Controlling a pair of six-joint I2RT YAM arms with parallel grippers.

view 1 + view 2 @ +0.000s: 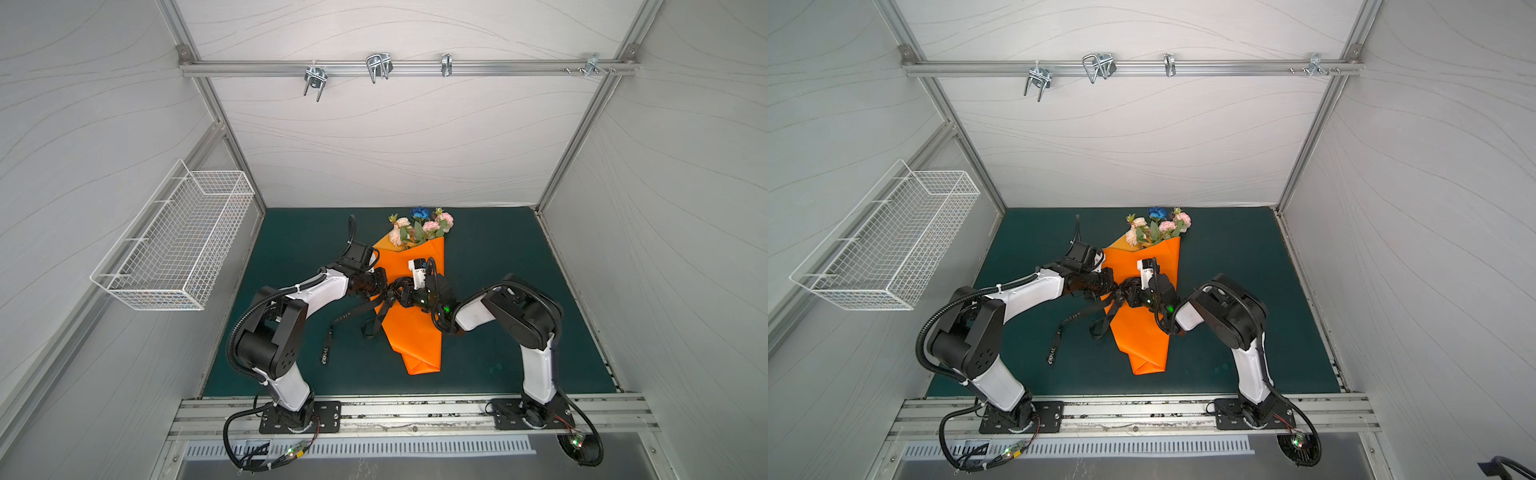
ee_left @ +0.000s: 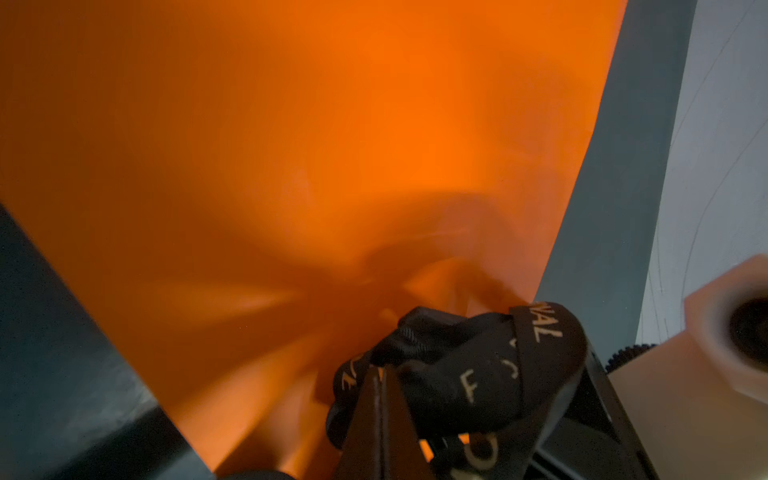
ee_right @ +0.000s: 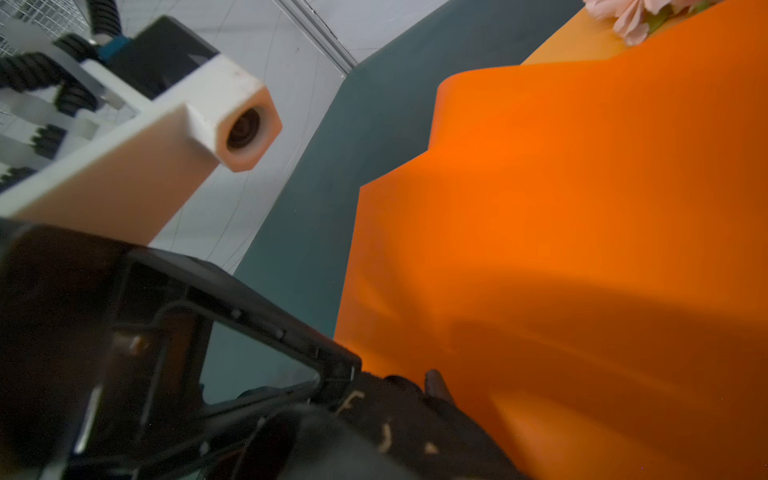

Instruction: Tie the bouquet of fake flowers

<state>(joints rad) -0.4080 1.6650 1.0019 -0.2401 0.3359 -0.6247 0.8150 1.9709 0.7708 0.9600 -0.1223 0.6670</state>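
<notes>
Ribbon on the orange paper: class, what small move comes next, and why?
Probably the right gripper should close on the ribbon so the left can let go: the left is shut on the ribbon at the paper's pinched waist, and the tails lie slack on the mat.

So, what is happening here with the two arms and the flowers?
Two robot arms are tying a wrapped bouquet of fake flowers lying on the green mat. Both grippers meet at the middle of the orange wrapping paper, where the black lettered ribbon is bunched. The left gripper is shut on the ribbon; whether the right gripper grips it cannot be told. Ribbon ends trail loose on the mat.
</notes>
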